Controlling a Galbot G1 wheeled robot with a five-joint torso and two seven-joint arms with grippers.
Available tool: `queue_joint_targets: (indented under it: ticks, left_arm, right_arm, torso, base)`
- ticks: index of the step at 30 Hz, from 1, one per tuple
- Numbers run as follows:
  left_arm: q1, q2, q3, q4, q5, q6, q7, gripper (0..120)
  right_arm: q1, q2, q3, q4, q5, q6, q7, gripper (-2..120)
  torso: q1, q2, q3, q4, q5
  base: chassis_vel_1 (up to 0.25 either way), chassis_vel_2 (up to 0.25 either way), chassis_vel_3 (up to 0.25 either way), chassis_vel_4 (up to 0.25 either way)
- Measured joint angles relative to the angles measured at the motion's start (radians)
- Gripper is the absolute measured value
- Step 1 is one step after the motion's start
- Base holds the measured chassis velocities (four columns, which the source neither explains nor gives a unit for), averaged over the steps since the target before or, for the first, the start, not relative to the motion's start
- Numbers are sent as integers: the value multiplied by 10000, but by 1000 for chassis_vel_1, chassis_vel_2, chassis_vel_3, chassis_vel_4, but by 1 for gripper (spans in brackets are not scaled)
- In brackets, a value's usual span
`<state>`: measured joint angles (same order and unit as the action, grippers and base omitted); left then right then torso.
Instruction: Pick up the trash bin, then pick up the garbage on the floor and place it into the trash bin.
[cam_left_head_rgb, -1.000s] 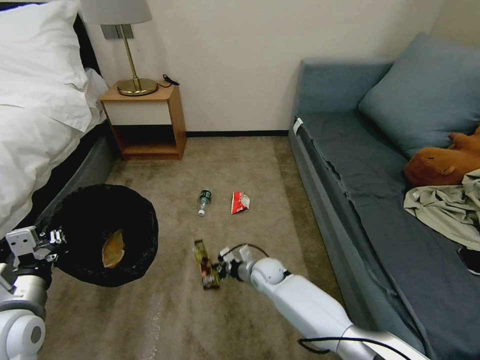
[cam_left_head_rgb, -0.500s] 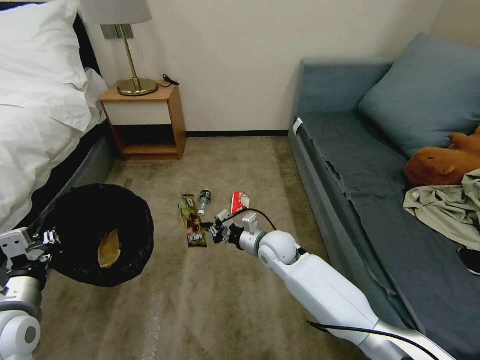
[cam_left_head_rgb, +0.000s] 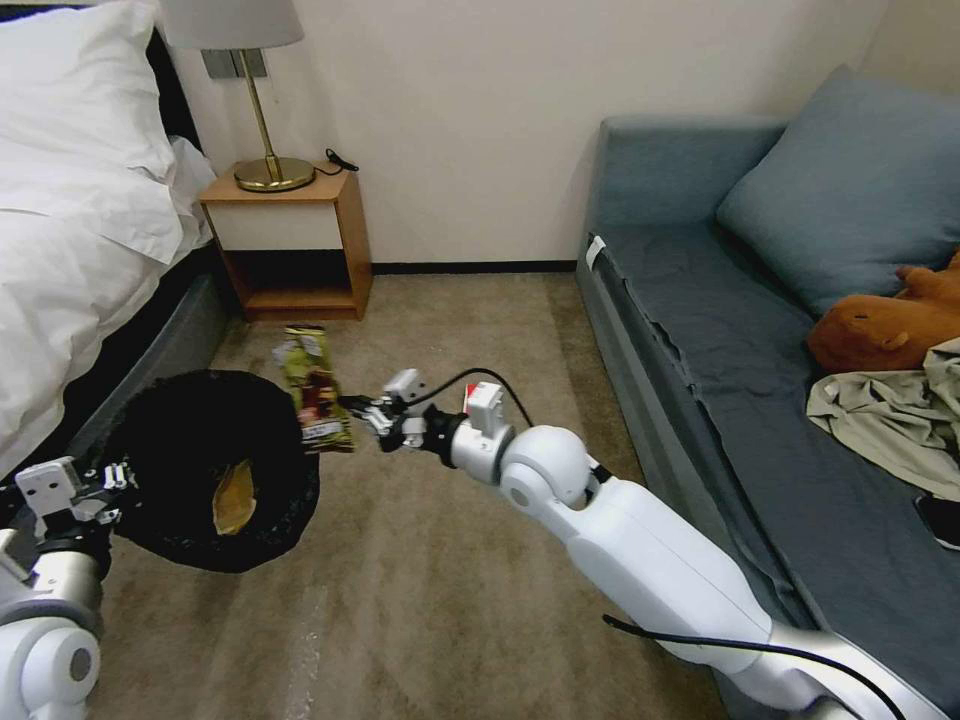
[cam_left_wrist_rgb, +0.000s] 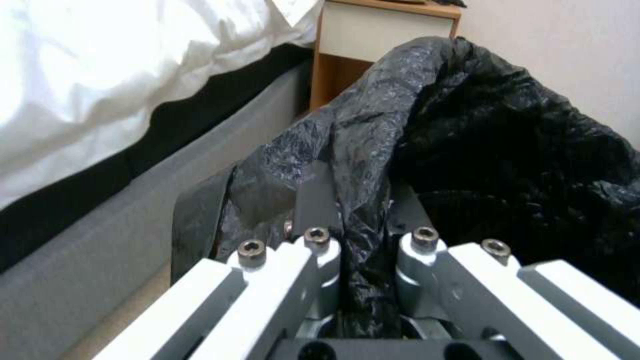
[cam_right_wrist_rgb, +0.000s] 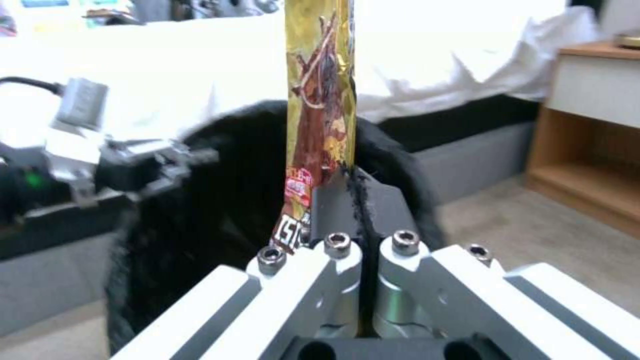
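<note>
My right gripper (cam_left_head_rgb: 352, 408) fingers pinch the snack-bar wrapper (cam_left_head_rgb: 313, 388) at the trash bin's (cam_left_head_rgb: 190, 440) two o'clock rim; left gripper (cam_left_head_rgb: 105, 478) fingers clamp its bag-lined rim.

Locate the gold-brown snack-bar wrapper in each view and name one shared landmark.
Head view: snack-bar wrapper at the trash bin rim, held by the right pincer.
Left wrist view: not in it.
Right wrist view: wrapper stands up from the pincer.
Shared landmark: the wooden nightstand.

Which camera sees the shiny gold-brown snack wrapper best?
The right wrist view: the gold-brown snack wrapper stands close up, pinched by the right gripper. The head view shows it small at the black-bagged bin's rim.
</note>
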<state>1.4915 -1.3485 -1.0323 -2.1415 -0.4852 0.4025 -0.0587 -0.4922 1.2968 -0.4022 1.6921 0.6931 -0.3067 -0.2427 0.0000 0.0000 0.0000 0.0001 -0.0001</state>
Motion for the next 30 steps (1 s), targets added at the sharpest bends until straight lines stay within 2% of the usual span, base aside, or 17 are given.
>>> queue_joint_targets:
  ticks: [2, 7, 8, 9, 10, 12, 13, 14, 16, 17, 19, 20, 21, 26, 28, 29, 30]
  left_arm:
    - [27, -13, 112, 72, 153, -73, 4, 5]
    - [83, -64, 89, 1, 177, -126, 2, 5]
    - [92, -83, 82, -46, 176, -128, 2, 5]
    - [92, -83, 82, -46, 176, -128, 2, 5]
    - [107, -99, 82, -76, 173, -137, 2, 5]
    - [119, -110, 82, -85, 174, -137, 2, 5]
    - [134, -138, 88, -89, 176, -140, 2, 5]
    - [134, -138, 88, -89, 176, -140, 2, 5]
    - [139, -201, 135, -89, 262, -183, -3, 5]
    - [139, -201, 135, -89, 262, -183, -3, 5]
    - [109, -238, 161, -106, 298, -184, -6, 5]
    - [109, -238, 161, -106, 298, -184, -6, 5]
    - [87, -247, 175, -111, 314, -185, -7, 5]
    - [63, -249, 182, -106, 330, -185, -11, 5]
    - [4, -202, 72, 14, 327, -185, -9, 5]
    - [4, -202, 72, 14, 327, -185, -9, 5]
    - [-18, -147, -43, 86, 318, -188, -9, 5]
  right_arm:
    - [509, 399, -865, -929, -217, 486, 151, 0]
    - [641, 815, -1379, -1951, -884, 612, 602, 1]
    - [628, 914, -1455, -2283, -1122, 693, 746, 7]
    - [628, 914, -1455, -2283, -1122, 693, 746, 7]
    - [586, 951, -1479, -2449, -1215, 745, 818, 13]
    - [550, 954, -1483, -2498, -1229, 757, 904, 17]
    - [501, 942, -1493, -2510, -1228, 776, 1043, 23]
    - [501, 942, -1493, -2510, -1228, 776, 1043, 23]
    - [428, 867, -1522, -2412, -1190, 803, 1251, 35]
    - [428, 867, -1522, -2412, -1190, 803, 1251, 35]
    - [362, 830, -1507, -2220, -1102, 817, 1485, 45]
    - [362, 830, -1507, -2220, -1102, 817, 1485, 45]
    - [301, 810, -1452, -2098, -1039, 817, 1652, 54]
    - [200, 765, -1280, -1895, -976, 767, 1757, 65]
    - [75, 718, -901, -1633, -788, 524, 1920, 79]
    - [75, 718, -901, -1633, -788, 524, 1920, 79]
    - [34, 719, -635, -1552, -663, 393, 2186, 87]
  torso:
    - [0, 0, 1, 0, -3]
    - [0, 0, 1, 1, -2]
    - [0, 0, 1, 1, -1]
    - [0, 0, 1, 1, -1]
    - [0, 0, 1, -1, 0]
    - [0, 0, 1, -1, 0]
    - [0, 0, 1, -2, 0]
    - [0, 0, 1, -2, 0]
    - [0, 0, 1, -1, 0]
    - [0, 0, 1, -1, 0]
    - [0, -1, 1, -1, 0]
    - [0, -1, 1, -1, 0]
    - [0, 0, 0, -1, 0]
    - [0, -1, 1, -1, 1]
    - [0, 0, 1, -1, 1]
    - [0, 0, 1, -1, 1]
    - [0, 0, 1, -1, 1]
  base:
    - [0, 0, 0, 0]
    - [0, 0, 0, 0]
    - [0, 0, 0, 0]
    - [0, 0, 0, 0]
    - [0, 0, 0, 0]
    - [0, 0, 0, 0]
    - [0, 0, 0, 0]
    - [0, 0, 0, 0]
    - [0, 0, 0, 0]
    - [0, 0, 0, 0]
    - [0, 0, 0, 0]
    - [0, 0, 0, 0]
    - [0, 0, 0, 0]
    - [0, 0, 0, 0]
    - [0, 0, 0, 0]
    - [0, 0, 0, 0]
    - [0, 0, 0, 0]
